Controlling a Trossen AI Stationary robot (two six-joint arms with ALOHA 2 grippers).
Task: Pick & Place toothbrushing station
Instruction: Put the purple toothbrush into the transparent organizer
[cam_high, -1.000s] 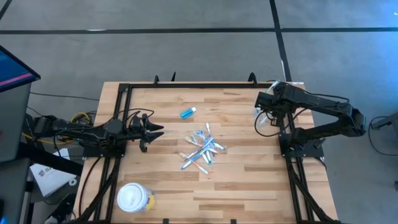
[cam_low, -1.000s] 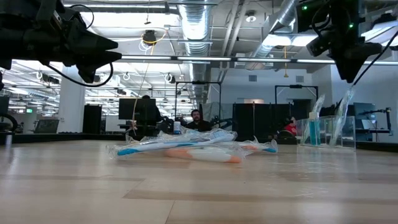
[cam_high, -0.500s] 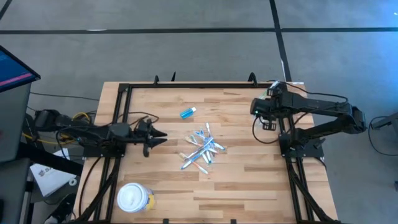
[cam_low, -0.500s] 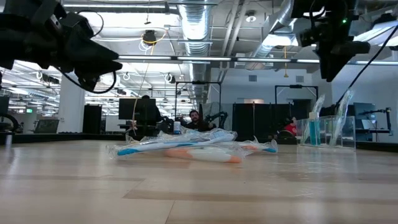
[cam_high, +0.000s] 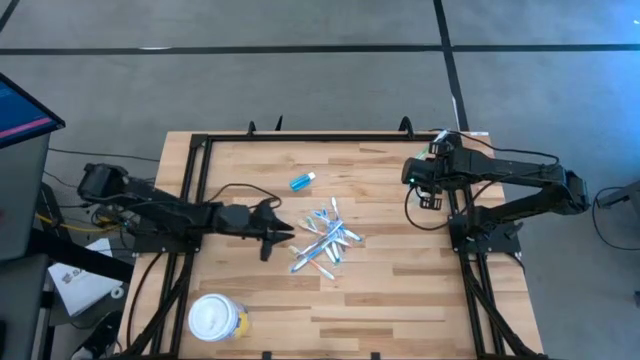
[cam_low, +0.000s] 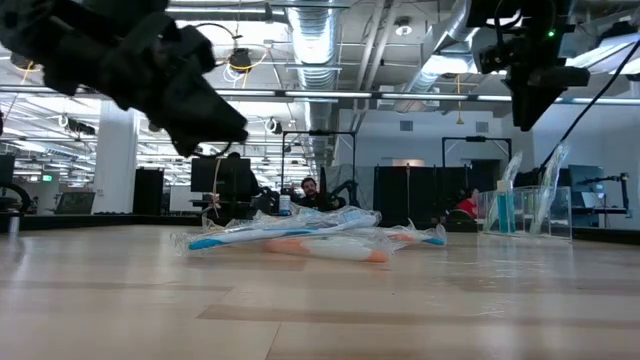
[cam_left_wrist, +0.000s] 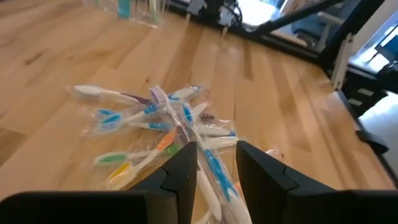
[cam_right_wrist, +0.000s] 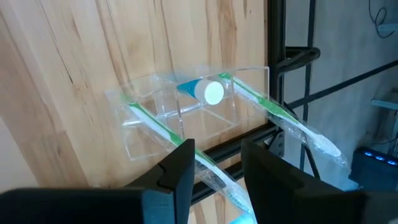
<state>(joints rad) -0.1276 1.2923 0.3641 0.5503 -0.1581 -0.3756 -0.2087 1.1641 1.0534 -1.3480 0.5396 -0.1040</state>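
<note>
Toothbrushes (cam_high: 322, 240) lie in a loose pile near the middle of the table (cam_high: 380, 290). They are thin, in clear wrappers, with white, blue, green and orange parts. In the left wrist view the pile (cam_left_wrist: 158, 121) sits just ahead of the left gripper (cam_high: 280, 236), and the two dark fingers (cam_left_wrist: 180, 171) stand a little apart with nothing between them. They hang above the wood and do not touch the pile.

A small blue tube with a white cap (cam_high: 302, 181) lies alone farther off, past the pile, with bare wood all round it.

The right gripper (cam_high: 428, 195) hangs near the far right corner. Its fingers (cam_right_wrist: 180, 165) are also a little apart and hold nothing. Right under them is a clear holder (cam_right_wrist: 186, 118) by the black edge rail (cam_high: 320, 139). It has little boxes inside, with a blue tube and two wrapped brushes in it.

A yellow tub with a white lid (cam_high: 216, 318) stands near the front left edge, well away from both grippers.

No words can be read on anything.
</note>
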